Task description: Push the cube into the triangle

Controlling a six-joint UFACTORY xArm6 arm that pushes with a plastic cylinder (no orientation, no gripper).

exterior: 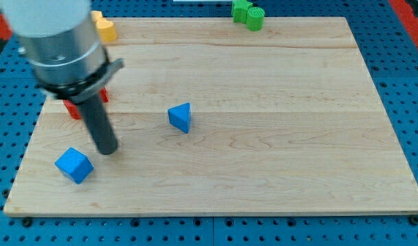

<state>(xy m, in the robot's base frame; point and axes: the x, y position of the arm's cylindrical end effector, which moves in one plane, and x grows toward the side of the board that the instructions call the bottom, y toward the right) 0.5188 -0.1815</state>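
A blue cube [74, 165] lies near the view's bottom left of the wooden board [263, 137]. A blue triangle block [181, 117] lies to its upper right, near the board's middle left. My tip [109, 149] rests on the board just to the upper right of the cube, a small gap apart from it, and well left of the triangle. The dark rod rises from the tip up to the grey arm body at the view's top left.
A red block [73, 109] is partly hidden behind the rod at the left. A yellow block [105, 27] sits at the top left corner. Green blocks [248, 14] sit at the top edge. Blue pegboard surrounds the board.
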